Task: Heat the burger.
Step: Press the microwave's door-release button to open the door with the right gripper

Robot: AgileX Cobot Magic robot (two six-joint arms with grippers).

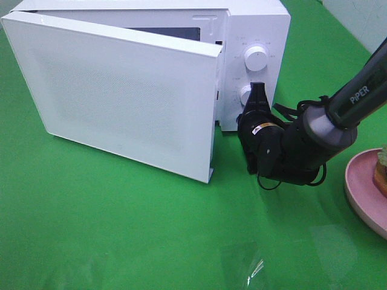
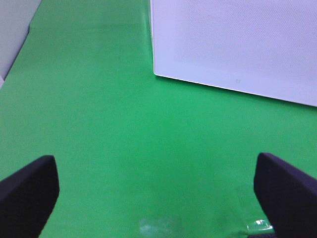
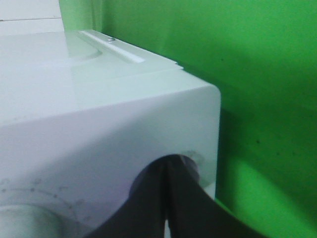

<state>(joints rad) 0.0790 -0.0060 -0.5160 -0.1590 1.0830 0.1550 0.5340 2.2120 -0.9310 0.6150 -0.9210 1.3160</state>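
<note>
The burger (image 1: 381, 170) shows only as a sliver at the right edge, on a pink plate (image 1: 361, 192). The white microwave (image 1: 257, 27) stands at the back with its door (image 1: 121, 103) swung open toward the front. My right gripper (image 1: 258, 89) is shut, empty, with its tips against the control panel at the lower knob (image 1: 245, 95). The right wrist view has the closed right gripper (image 3: 167, 171) pressed to the white panel (image 3: 99, 134). My left gripper (image 2: 158, 191) is open and empty over bare green table, facing the door (image 2: 237, 44); it is out of the high view.
An upper knob (image 1: 256, 58) sits above the lower one. A green cloth (image 1: 121, 229) covers the table. Clear tape or film (image 1: 248, 266) glints near the front edge. The open door juts out over the table's middle.
</note>
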